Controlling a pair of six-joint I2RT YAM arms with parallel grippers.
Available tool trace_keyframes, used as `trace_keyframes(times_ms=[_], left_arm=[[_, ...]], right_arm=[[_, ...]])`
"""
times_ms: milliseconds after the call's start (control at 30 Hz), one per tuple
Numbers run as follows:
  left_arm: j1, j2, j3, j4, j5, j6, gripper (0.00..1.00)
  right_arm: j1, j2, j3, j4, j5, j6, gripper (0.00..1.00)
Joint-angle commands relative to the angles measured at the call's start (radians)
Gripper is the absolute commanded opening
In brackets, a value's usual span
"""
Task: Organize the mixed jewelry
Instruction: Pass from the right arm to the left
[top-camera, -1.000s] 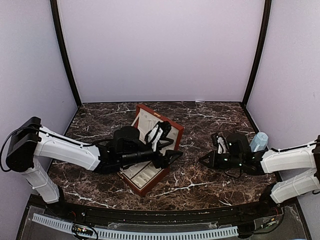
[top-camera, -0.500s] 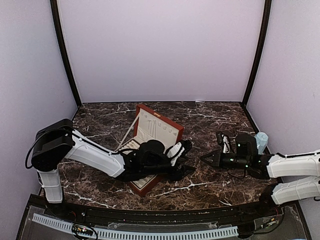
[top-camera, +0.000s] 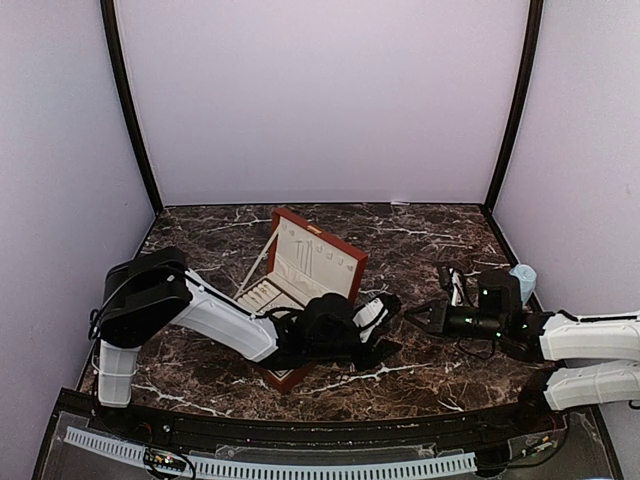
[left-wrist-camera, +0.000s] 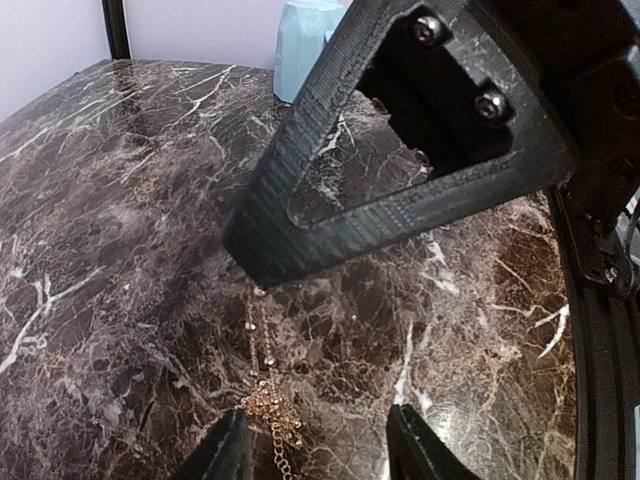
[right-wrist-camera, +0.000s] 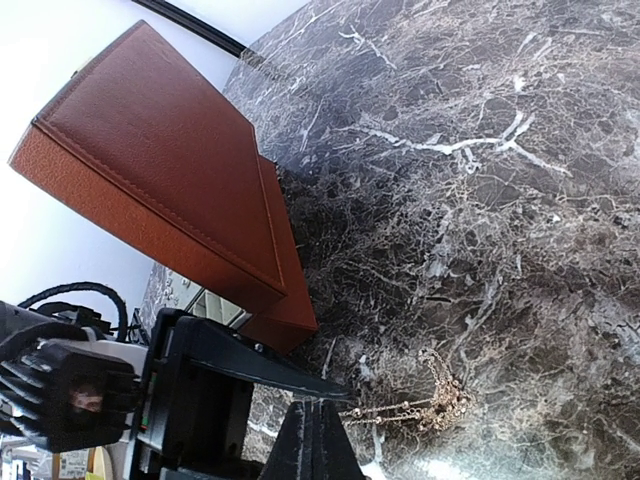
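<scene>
We are finding the gold chain hanging from the right gripper above the marble table, low centre of the left wrist view, apart from the reddish-brown box. The left gripper is straddling it with fingers parted, likely lining up a pinch. The right gripper is staying clenched, tip at the chain's far end, holding it up.

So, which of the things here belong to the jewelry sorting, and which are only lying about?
For the job: gold chain hanging from the right gripper; open reddish-brown jewelry box, probably where the pieces go.
Only lying about: pale blue container near the right arm.
</scene>
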Motion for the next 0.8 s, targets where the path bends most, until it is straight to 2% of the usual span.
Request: trace_keyframes(times_ms=[0,100,500,767], left_arm=[[-0.006,0.022,0.048,-0.004,-0.028,0.005,0.47],[-0.006,0.036,0.059,0.007,-0.026,0.01,0.4],[-0.01,0.11,0.117,-0.003,-0.033,0.039,0.33],[-0.013,0.147,0.17,-0.032,-0.086,0.058,0.21]], right_arm=[[-0.007,-0.011,-0.02,0.032,-0.01,0.008,0.0],[-0.006,-0.013,-0.02,0.033,-0.009,0.008,0.0],[-0.007,-0.013,-0.023,0.04,-0.011,0.012,0.0],[-0.006,-0.008,-0.025,0.048,-0.014,0.013,0.0]])
